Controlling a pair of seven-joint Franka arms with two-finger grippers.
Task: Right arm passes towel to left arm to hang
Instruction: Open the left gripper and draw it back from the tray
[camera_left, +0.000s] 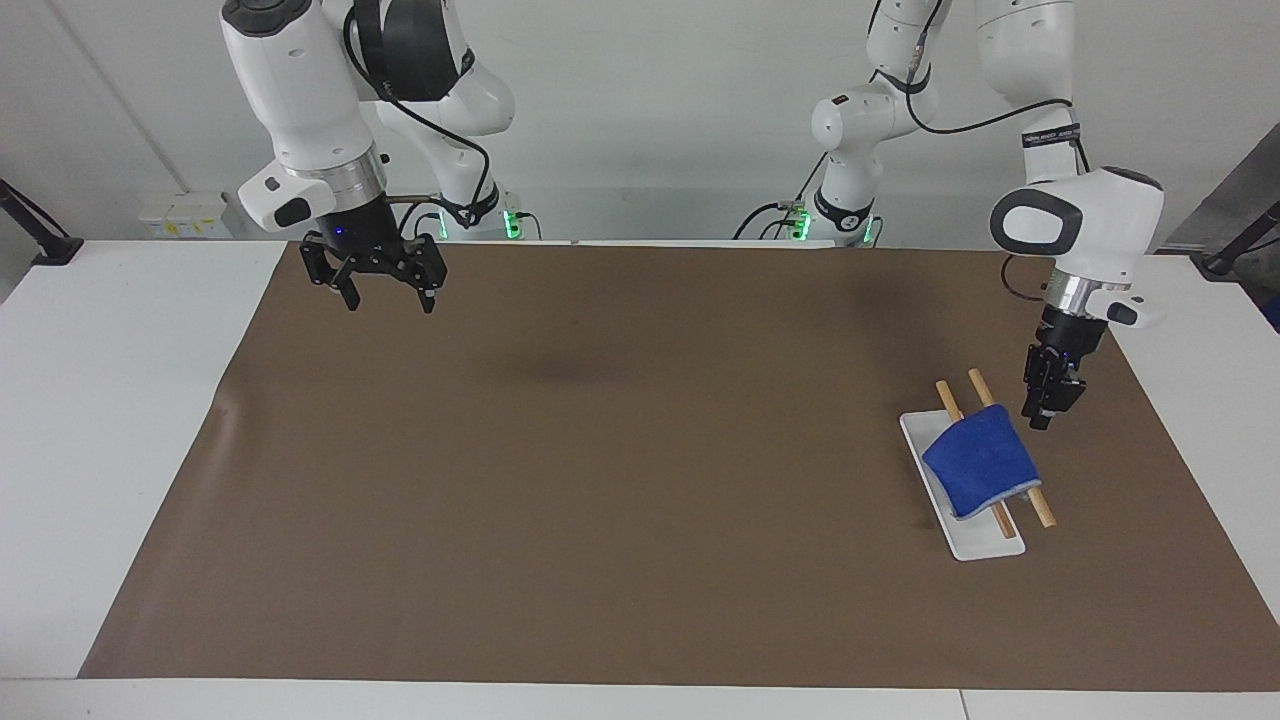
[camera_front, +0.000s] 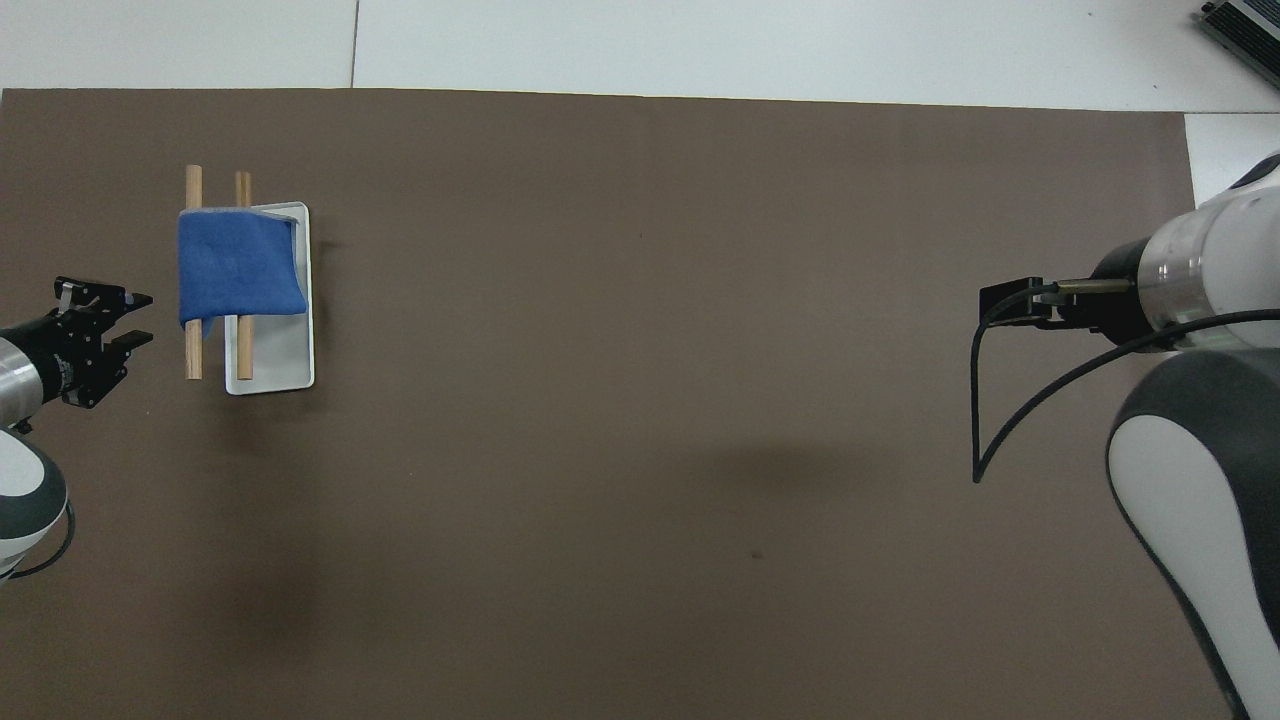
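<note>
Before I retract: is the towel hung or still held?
Hung. The towel drapes over both wooden rails; the left gripper stands apart, open.

Facing view looks from high across the desk (camera_left: 640, 620) toward the robots; overhead view looks steeply down, forward; both share the brown mat (camera_front: 640, 450).

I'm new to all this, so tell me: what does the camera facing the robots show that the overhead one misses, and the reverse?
Both views show the right gripper, open above the mat's bare end, but only the facing view shows both arms' bases. Only the overhead view shows the left gripper open, beside the rack. Both show the blue towel draped over the two wooden rods above the white tray, with the left gripper clear of it.
</note>
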